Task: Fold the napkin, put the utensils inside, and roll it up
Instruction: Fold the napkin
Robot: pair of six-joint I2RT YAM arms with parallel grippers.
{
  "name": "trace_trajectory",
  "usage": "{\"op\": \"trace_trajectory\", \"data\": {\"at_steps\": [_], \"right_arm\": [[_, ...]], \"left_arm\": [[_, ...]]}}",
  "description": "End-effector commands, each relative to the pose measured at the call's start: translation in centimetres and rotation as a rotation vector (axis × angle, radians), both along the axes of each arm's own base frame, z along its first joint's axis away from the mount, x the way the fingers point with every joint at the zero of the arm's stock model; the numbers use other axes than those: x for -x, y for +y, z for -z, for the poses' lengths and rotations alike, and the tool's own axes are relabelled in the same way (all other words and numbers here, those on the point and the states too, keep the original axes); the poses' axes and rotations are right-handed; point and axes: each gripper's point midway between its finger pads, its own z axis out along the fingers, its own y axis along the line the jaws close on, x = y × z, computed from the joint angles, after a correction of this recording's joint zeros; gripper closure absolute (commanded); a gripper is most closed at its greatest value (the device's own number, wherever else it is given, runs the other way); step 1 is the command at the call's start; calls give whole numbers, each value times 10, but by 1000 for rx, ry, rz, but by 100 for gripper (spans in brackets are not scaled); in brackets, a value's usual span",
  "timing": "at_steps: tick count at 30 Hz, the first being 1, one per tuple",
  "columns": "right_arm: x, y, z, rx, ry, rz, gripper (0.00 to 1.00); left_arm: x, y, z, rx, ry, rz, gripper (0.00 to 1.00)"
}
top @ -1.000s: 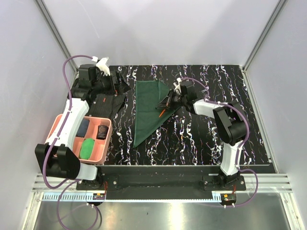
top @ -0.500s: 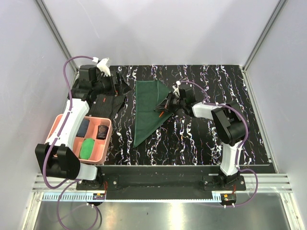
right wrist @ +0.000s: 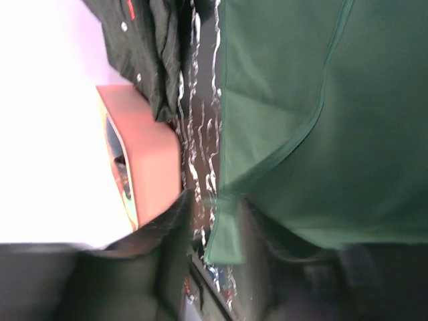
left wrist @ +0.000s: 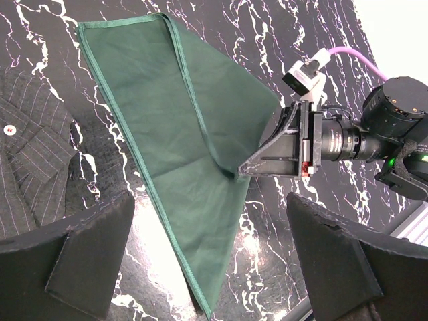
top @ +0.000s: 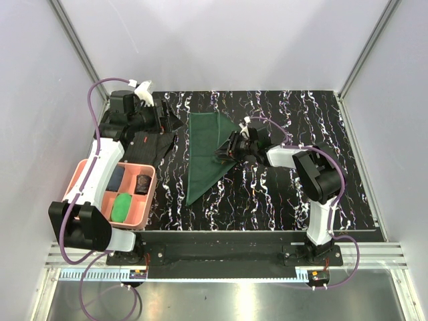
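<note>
The dark green napkin (top: 202,150) lies folded into a long triangle mid-table, its point towards the arms. It fills the left wrist view (left wrist: 180,114) and the right wrist view (right wrist: 321,100). My right gripper (top: 225,154) is low over the napkin's right edge, with its tip on the cloth (left wrist: 242,172). In its own blurred view the jaws stand apart (right wrist: 217,234), with the napkin's broad body seen past them. The utensils do not show in any view. My left gripper (top: 167,120) hovers open at the back left, empty, looking down on the napkin (left wrist: 208,200).
A dark pinstriped shirt (top: 150,144) lies left of the napkin, under my left gripper (left wrist: 33,134). A pink tray (top: 144,200) holding green and dark items stands at the front left, also seen in the right wrist view (right wrist: 144,154).
My right gripper slid left onto the napkin drawing the cloth's flap over the orange fork, then its jaws parted. The fork's orange no longer shows. The left arm stayed still.
</note>
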Motion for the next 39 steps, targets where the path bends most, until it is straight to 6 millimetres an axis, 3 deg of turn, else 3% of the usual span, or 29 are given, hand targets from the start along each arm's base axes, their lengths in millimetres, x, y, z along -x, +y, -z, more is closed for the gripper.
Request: {"op": "trace_trajectory", "data": {"at_steps": [1, 4, 8, 14, 20, 27, 31, 34, 39], "right_arm": [[10, 12, -48, -67, -104, -92, 41], [8, 7, -71, -14, -194, -112, 33], [-11, -8, -79, 77, -260, -66, 31], [-63, -51, -69, 95, -259, 36, 31], [-107, -84, -44, 100, -224, 91, 30], [-109, -95, 0, 119, -135, 99, 30], [-108, -113, 21, 162, -92, 154, 31], [-110, -126, 29, 195, -88, 181, 31], [-114, -125, 25, 192, -110, 153, 31]], "left_arm": [[0, -1, -21, 20, -80, 13, 1], [0, -2, -19, 20, -75, 15, 1], [-1, -2, -18, 22, -70, 15, 1], [-1, -1, -17, 20, -68, 12, 1], [-1, -2, -16, 22, -65, 15, 1], [-2, -2, -14, 23, -62, 18, 1], [-2, -2, -15, 24, -64, 17, 1], [-1, -3, -15, 26, -62, 18, 1], [-2, -4, -12, 30, -58, 13, 1]]}}
